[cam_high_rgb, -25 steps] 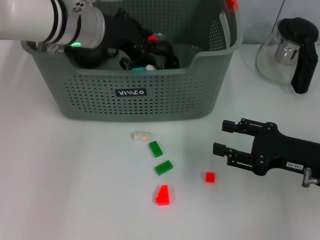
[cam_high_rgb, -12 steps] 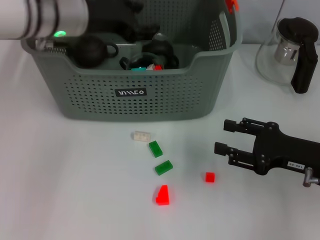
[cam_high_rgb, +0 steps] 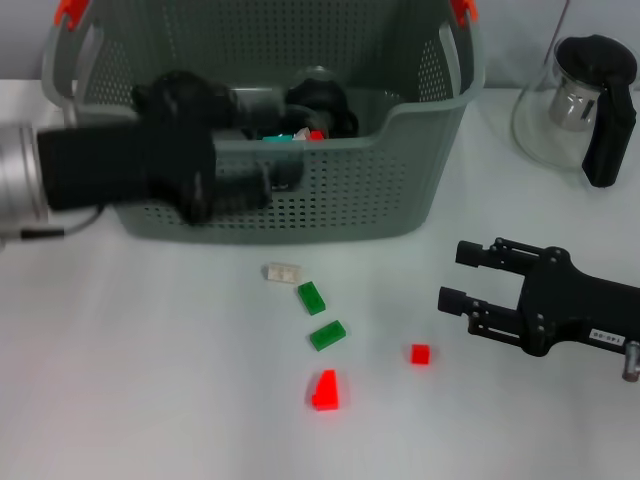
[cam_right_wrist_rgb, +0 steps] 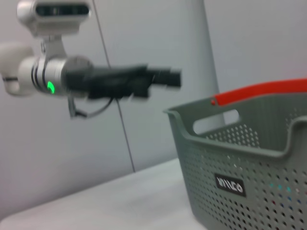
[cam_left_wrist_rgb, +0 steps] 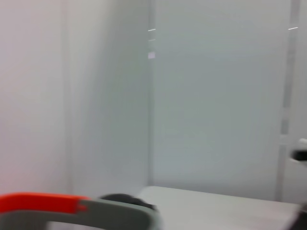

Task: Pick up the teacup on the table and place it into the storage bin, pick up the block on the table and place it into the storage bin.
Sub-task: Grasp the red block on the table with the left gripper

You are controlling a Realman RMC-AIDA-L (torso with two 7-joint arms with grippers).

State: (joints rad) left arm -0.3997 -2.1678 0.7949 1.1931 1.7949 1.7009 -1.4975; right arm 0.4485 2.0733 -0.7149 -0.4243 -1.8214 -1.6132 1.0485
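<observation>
Beside the basket (cam_high_rgb: 330, 200) front, left claw (cam_high_rgb: 270, 180), blurred, grip unclear. Right claw (cam_high_rgb: 462, 275) open, empty; red block (cam_high_rgb: 420, 353) just below-left. Teacup probably inside basket. Next: grasp a block.

The head view looks down on the storage bin (cam_high_rgb: 300, 150), which both low, sideways-facing wrist views share.

L gripper (cam_high_rgb: 262, 182) motion-blurred, hides storage bin (cam_high_rgb: 400, 190) label, bin contents partly hidden by rim, R arm cut off.
</observation>
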